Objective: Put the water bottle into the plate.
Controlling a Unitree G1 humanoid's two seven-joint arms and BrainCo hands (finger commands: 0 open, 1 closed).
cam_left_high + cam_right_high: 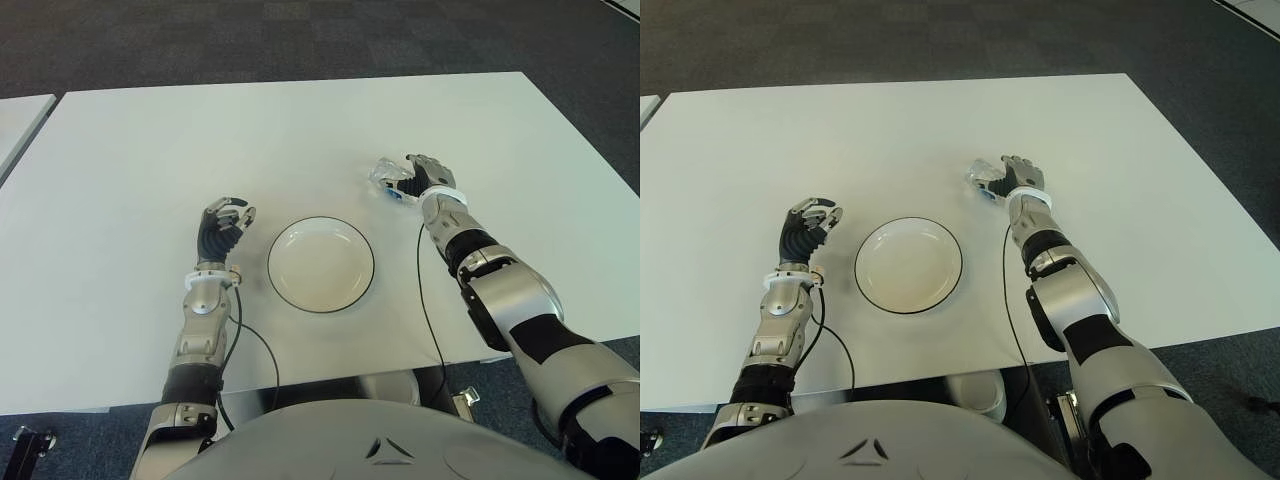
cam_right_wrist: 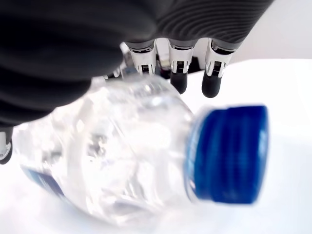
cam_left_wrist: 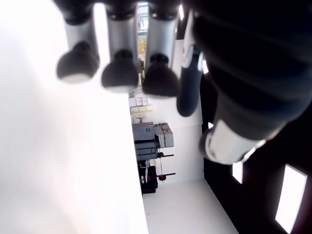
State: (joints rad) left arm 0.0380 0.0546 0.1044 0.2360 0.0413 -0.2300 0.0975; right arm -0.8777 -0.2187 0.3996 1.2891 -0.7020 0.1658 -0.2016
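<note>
The clear water bottle [image 1: 388,178] with a blue cap [image 2: 226,153] lies on its side on the white table [image 1: 150,140], behind and to the right of the plate [image 1: 320,264]. The plate is white with a dark rim and has nothing in it. My right hand [image 1: 420,178] is right at the bottle, palm against its side. Its fingers [image 2: 179,80] stand spread open beside the bottle, not clamped, and the bottle still lies on the table. My left hand [image 1: 224,224] shows just left of the plate, fingers curled and holding nothing.
A black cable [image 1: 430,300] runs along my right forearm to the table's near edge, and another [image 1: 255,345] hangs by the left forearm. Dark carpet [image 1: 300,40] lies beyond the table. A second table's corner [image 1: 20,120] shows at the far left.
</note>
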